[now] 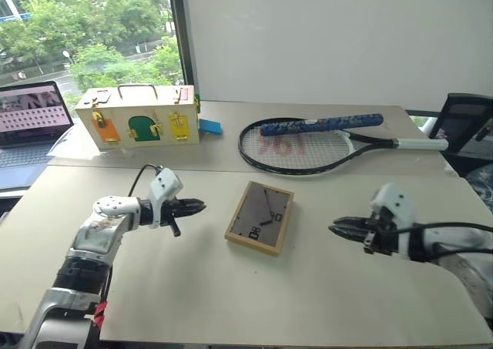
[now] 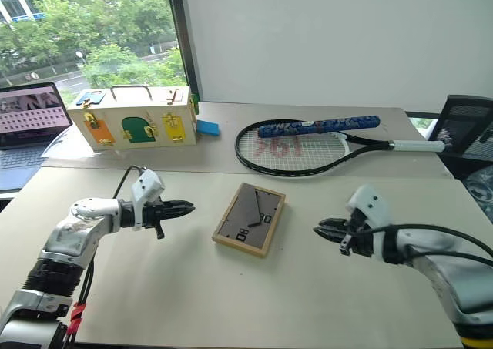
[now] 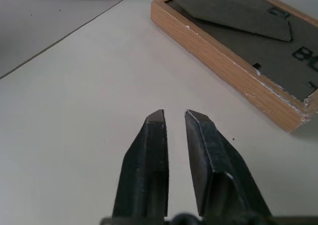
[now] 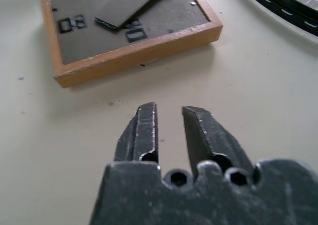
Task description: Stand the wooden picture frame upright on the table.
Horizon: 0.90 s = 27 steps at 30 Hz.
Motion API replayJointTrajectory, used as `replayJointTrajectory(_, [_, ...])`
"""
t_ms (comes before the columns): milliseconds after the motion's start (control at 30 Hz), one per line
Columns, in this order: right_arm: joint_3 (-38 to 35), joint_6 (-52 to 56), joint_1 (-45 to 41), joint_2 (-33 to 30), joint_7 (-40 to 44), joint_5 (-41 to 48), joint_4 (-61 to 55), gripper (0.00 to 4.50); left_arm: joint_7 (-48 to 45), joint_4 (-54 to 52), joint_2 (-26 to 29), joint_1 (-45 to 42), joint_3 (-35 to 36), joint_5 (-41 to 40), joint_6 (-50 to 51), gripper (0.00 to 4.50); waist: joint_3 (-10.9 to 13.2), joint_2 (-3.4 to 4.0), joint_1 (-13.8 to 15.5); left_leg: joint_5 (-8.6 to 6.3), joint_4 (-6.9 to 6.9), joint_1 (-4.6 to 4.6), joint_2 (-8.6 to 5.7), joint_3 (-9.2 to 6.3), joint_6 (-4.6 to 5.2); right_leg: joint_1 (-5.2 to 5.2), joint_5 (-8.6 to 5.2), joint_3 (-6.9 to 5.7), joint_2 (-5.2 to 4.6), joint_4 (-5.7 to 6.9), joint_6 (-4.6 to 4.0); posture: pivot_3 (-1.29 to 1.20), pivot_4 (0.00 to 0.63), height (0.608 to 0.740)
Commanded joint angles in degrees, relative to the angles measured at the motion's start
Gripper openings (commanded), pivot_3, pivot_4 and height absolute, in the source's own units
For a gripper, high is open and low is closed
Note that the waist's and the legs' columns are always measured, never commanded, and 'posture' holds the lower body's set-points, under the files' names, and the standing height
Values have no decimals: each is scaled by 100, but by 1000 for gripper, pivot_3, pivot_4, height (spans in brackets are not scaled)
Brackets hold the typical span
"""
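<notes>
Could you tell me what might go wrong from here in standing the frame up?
The wooden picture frame lies flat, back up, flush on the table, so the fingers may only push it along. Both the left gripper and right gripper are slightly open and apart from it. The tennis racket lies just behind and could be knocked.

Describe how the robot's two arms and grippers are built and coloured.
Both arms have silver-grey metal segments with white rounded wrist housings. The left arm shows black ribbed sections lower down, a red tie and a thin black cable looping over the wrist. The left gripper and right gripper each end in two black, wedge-shaped fingers tapering to blunt tips. Black cables run along the right forearm.
</notes>
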Motion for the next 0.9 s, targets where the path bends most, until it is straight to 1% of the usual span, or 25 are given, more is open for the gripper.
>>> replayJointTrajectory(33, [668, -599, -608, 190, 189, -680, 834, 36, 62, -172, -73, 123, -259, 285, -122, 0, 0, 0, -28, 0, -1, 0, 1, 0, 0, -2, 3, 0, 1, 0, -6, 0, 150, 720])
replayJointTrajectory(233, [1624, -1440, -1802, 901, 686, -1523, 2640, 36, 137, -684, -183, 404, -408, 294, 227, 0, 1, 2, -61, 1, -6, -1, 0, 0, 0, -4, 4, 0, 0, 3, -8, 0, 150, 720])
replayJointTrajectory(400, [1713, -1886, -2464, 1717, 765, -1744, 3617, 36, 35, -1466, -200, 727, -492, 6, 817, 0, 0, 2, -117, 1, -7, 9, 0, 0, -1, 6, 4, -1, 1, 7, -9, 0, 150, 720])
replayJointTrajectory(533, [1689, -2010, -2545, 1946, 884, -1843, 3760, 36, 77, -1682, -139, 867, -459, -17, 1007, 0, 0, 2, -135, 1, -8, 14, 1, -1, -1, 7, 5, -2, 1, 11, -10, 0, 150, 720])
replayJointTrajectory(733, [1609, -1972, -2327, 1878, 1014, -1841, 3566, 36, 108, -1513, -40, 878, -381, 46, 963, 0, 0, 2, -134, 1, -10, 25, 1, -1, -1, 16, 4, -1, 1, 12, -10, 0, 150, 720])
replayJointTrajectory(833, [1673, -2135, -2695, 2065, 993, -1998, 3886, 36, 80, -1419, -162, 785, -391, -63, 995, 0, 0, 3, -147, 1, -11, 30, 0, 0, -1, 21, 4, 0, 1, 12, -10, 0, 150, 720])
replayJointTrajectory(900, [1602, -1944, -2839, 2202, 940, -1969, 3931, 36, 122, -1336, -254, 723, -463, -37, 997, 0, 0, 3, -151, 1, -11, 36, 1, -1, -1, 25, 4, -1, 1, 12, -10, 0, 150, 720])
